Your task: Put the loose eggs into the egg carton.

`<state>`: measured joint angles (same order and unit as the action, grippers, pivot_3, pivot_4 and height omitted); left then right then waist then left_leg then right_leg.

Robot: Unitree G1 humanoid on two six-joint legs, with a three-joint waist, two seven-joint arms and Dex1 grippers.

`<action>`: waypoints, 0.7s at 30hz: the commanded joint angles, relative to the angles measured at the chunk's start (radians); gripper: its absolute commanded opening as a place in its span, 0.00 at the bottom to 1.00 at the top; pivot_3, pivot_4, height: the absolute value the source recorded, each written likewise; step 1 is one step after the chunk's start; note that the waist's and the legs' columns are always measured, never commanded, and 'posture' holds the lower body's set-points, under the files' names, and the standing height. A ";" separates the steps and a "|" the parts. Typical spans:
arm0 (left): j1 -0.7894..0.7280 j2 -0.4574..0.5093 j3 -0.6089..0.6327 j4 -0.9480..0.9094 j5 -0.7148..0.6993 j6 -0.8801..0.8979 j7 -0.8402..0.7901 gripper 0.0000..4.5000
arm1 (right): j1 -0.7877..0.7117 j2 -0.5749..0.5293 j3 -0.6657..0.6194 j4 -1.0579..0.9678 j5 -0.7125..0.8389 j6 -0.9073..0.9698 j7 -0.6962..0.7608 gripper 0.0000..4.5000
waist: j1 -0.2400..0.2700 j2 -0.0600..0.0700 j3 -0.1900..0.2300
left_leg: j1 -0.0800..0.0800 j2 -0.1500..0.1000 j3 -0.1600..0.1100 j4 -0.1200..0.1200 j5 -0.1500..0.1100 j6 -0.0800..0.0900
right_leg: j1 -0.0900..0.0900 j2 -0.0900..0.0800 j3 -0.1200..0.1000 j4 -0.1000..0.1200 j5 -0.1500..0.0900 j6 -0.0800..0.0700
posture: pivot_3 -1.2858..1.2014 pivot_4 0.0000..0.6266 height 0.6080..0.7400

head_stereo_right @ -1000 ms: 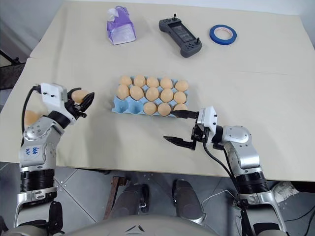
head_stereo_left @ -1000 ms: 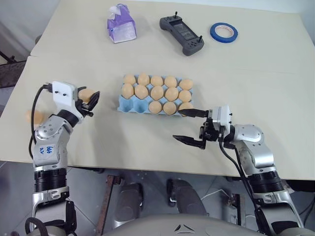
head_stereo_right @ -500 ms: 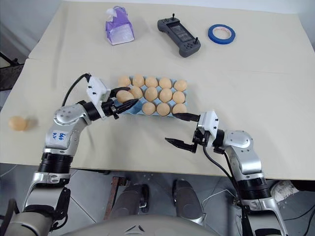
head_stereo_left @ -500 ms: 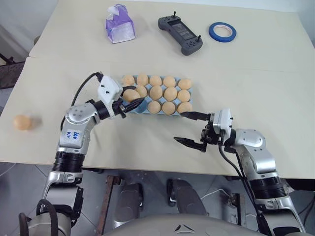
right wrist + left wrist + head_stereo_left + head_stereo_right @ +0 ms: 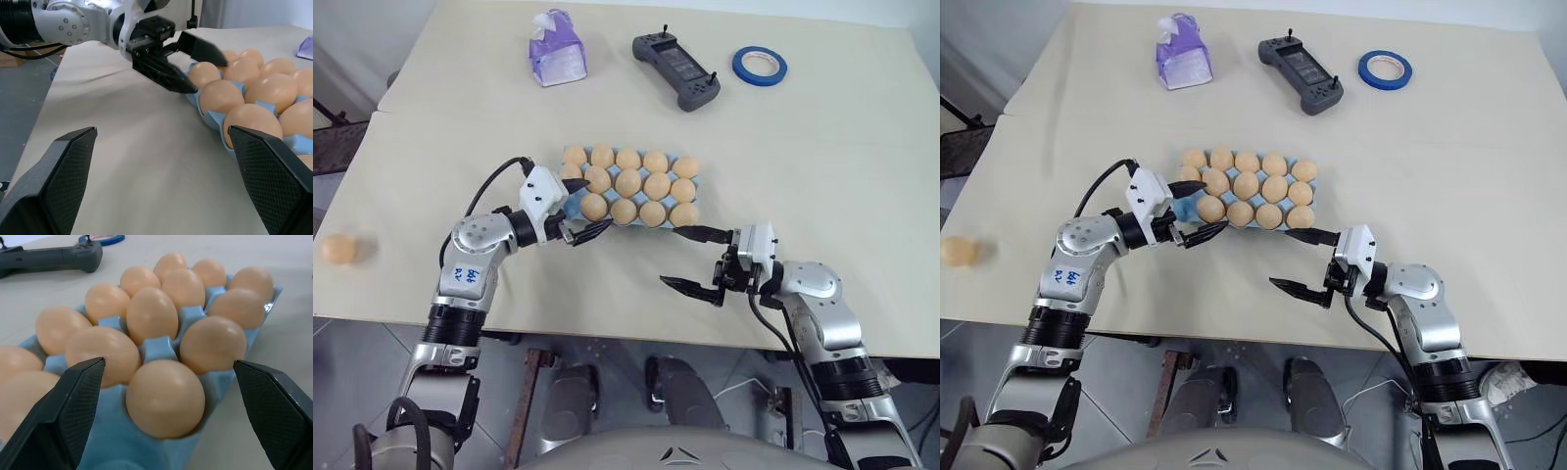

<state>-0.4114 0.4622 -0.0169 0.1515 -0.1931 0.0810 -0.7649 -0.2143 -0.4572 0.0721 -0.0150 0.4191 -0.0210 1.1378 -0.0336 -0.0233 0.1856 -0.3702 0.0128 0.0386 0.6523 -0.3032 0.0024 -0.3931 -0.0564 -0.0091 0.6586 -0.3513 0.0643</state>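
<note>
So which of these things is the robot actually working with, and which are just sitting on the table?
Working with:
- egg carton, nearly filled with eggs
- loose egg near the table's left edge

Just sitting there:
- purple tissue pack
- black controller
- blue tape roll

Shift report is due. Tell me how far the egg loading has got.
Done: fourteen eggs sit in the egg carton. In hand: nothing; left tool and right tool are open and empty. Left: one loose egg on the table, for the carton's empty front-left cup.
</note>
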 commanded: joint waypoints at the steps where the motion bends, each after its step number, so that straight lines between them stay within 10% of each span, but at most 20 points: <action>1: 0.091 0.049 0.134 -0.121 -0.009 -0.066 0.074 0.99 | -0.013 -0.002 -0.004 -0.029 0.015 -0.005 0.011 1.00 | -0.003 0.000 0.000 | 0.000 0.000 0.000 -0.001 0.000 0.000 | 0.000 0.000 -0.001 0.000 0.000 0.000 | 0.52 0.24 1.00; 7: 0.500 -0.079 0.596 -0.485 -0.044 -0.085 0.423 0.99 | -0.066 0.003 0.023 0.026 0.029 0.017 0.080 1.00 | -0.006 0.000 0.000 | 0.000 0.001 0.000 -0.003 -0.002 0.000 | -0.001 -0.001 -0.003 -0.002 0.000 0.000 | 0.52 0.24 1.00; 15: 0.684 -0.327 0.950 -0.655 -0.134 0.076 0.831 0.99 | -0.203 0.039 0.054 0.175 0.015 0.007 0.178 1.00 | 0.024 -0.002 0.001 | 0.001 -0.001 -0.001 0.000 -0.002 0.004 | 0.004 -0.004 -0.005 -0.006 0.000 0.000 | 0.52 0.24 1.00; 21: 0.574 -0.132 0.967 -0.377 -0.205 0.167 0.793 0.99 | -0.242 0.044 0.061 0.208 0.002 0.009 0.207 1.00 | 0.033 -0.002 0.001 | 0.000 0.000 -0.002 -0.001 0.001 0.002 | 0.002 -0.004 -0.008 -0.005 0.002 -0.003 | 0.52 0.24 1.00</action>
<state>0.1765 0.2932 0.9509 -0.2595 -0.3874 0.2417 0.0453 -0.4499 -0.4146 0.1369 0.2017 0.4168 -0.0011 1.3296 -0.0010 -0.0254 0.1864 -0.3698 0.0127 0.0365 0.6509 -0.3015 0.0044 -0.3906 -0.0602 -0.0172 0.6537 -0.3488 0.0608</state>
